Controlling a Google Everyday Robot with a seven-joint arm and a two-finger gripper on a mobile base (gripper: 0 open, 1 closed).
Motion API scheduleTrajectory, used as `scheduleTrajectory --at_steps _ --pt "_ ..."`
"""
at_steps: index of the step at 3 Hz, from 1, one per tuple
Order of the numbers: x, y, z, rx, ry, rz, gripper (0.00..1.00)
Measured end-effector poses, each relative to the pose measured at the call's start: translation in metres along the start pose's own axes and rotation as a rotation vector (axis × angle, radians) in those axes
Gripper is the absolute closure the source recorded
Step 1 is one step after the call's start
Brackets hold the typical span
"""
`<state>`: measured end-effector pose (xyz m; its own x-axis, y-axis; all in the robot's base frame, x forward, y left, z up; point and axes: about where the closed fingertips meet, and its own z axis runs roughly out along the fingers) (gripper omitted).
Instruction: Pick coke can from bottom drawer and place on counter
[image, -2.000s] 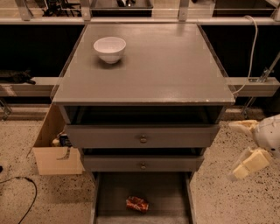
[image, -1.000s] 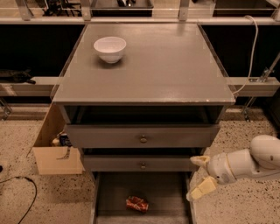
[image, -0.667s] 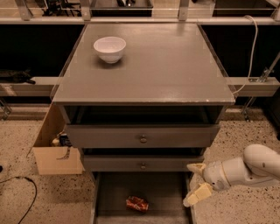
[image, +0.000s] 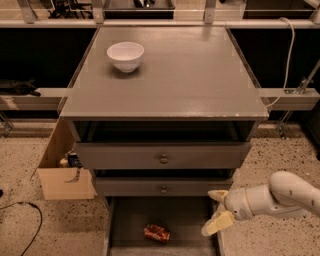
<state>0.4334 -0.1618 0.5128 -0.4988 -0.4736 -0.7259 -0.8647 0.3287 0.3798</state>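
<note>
The coke can (image: 157, 233), red, shiny and dented, lies on its side on the dark floor of the open bottom drawer (image: 130, 220), near its front middle. My gripper (image: 215, 210) hangs at the drawer's right wall, to the right of the can and a little above it, apart from it. Its two pale fingers are spread and hold nothing. The white arm (image: 280, 197) comes in from the right. The counter (image: 180, 75) is the broad grey top of the cabinet, above the two shut drawer fronts.
A white bowl (image: 125, 55) stands on the counter at the back left. An open cardboard box (image: 62, 170) sits on the speckled floor left of the cabinet. A black cable (image: 25, 220) lies on the floor at the far left. Rails and a white cable run behind the cabinet.
My arm has come in from the right and down, from beside the cabinet to the right edge of the bottom drawer. The can and bowl have not moved.
</note>
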Motion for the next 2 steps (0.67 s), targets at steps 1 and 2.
scheduleTrajectory --at_steps 1,2 --pt "0.042 -0.019 0.071 -0.034 -0.092 0.086 0.0" --pt "0.066 -0.032 0.118 -0.065 -0.148 0.138 0.0"
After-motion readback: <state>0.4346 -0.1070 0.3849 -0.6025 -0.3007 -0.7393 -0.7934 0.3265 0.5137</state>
